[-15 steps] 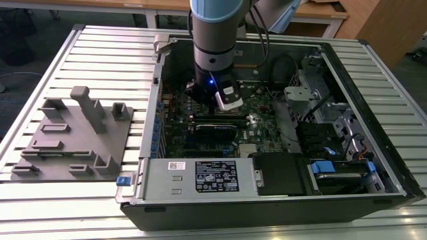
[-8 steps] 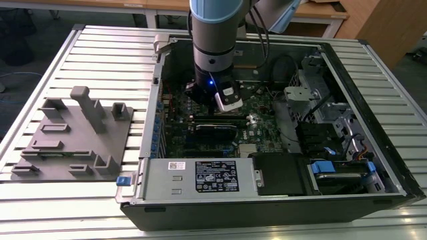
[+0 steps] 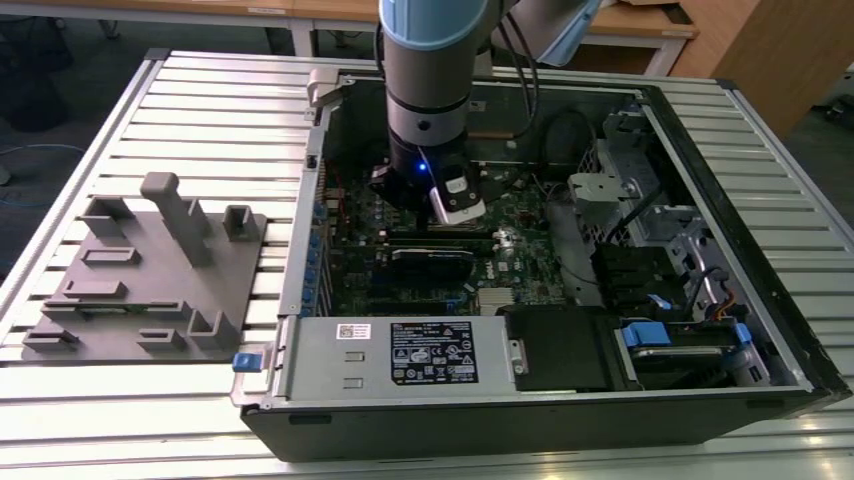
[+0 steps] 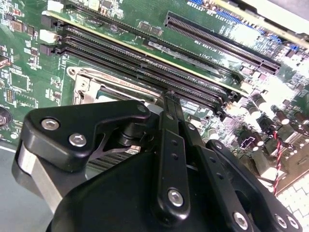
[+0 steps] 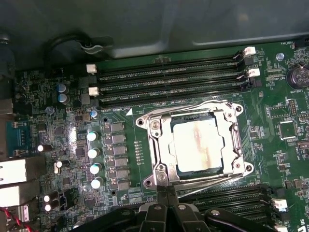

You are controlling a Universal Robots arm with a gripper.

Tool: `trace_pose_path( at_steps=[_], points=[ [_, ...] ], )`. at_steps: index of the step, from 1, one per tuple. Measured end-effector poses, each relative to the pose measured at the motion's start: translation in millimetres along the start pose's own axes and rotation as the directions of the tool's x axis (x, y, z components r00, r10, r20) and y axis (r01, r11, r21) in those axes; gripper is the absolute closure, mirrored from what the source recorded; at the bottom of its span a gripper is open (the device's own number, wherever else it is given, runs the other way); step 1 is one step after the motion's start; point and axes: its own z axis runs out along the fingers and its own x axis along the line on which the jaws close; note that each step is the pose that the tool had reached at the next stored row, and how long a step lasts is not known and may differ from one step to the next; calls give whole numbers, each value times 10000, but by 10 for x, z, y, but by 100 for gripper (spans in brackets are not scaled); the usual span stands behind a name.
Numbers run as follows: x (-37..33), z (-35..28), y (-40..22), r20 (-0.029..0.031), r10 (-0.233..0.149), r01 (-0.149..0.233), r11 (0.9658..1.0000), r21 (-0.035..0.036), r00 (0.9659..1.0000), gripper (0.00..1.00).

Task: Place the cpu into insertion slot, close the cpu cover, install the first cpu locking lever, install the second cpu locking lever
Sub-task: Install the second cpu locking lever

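In the first wrist view the cpu [image 5: 198, 145], a dull silver square, lies in the insertion slot [image 5: 243, 167] on the green motherboard. The cpu cover [image 5: 158, 141], a silver frame, lies flat over its edges. One thin wire locking lever [image 5: 193, 107] runs along the side by the memory slots. A second lever [image 5: 212, 183] runs along the opposite side. My gripper [image 5: 166, 192] is shut, its tips together just off the socket corner at that second lever's end; whether they touch it I cannot tell. The gripper [image 4: 169, 99] reaches over the socket frame [image 4: 87, 84]. Inside the case, the gripper [image 3: 447, 205] hangs low over the board.
Long black memory slots [image 5: 169, 79] flank the socket, with a row of capacitors [image 5: 94, 152] beside it. The grey power supply box [image 3: 400, 350] and drive bays [image 3: 667, 340] fill the case's near side. A grey fixture plate [image 3: 147, 270] sits on the table at the exterior view's left.
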Motion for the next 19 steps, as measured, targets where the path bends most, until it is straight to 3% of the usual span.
trace_pose_path(
  at_steps=[13,19],
  points=[
    [11,40,-28,-72,22,-25,9989,-462,10000,89],
    [44,69,-39,-97,29,-35,9980,-624,9999,89]
  ],
)
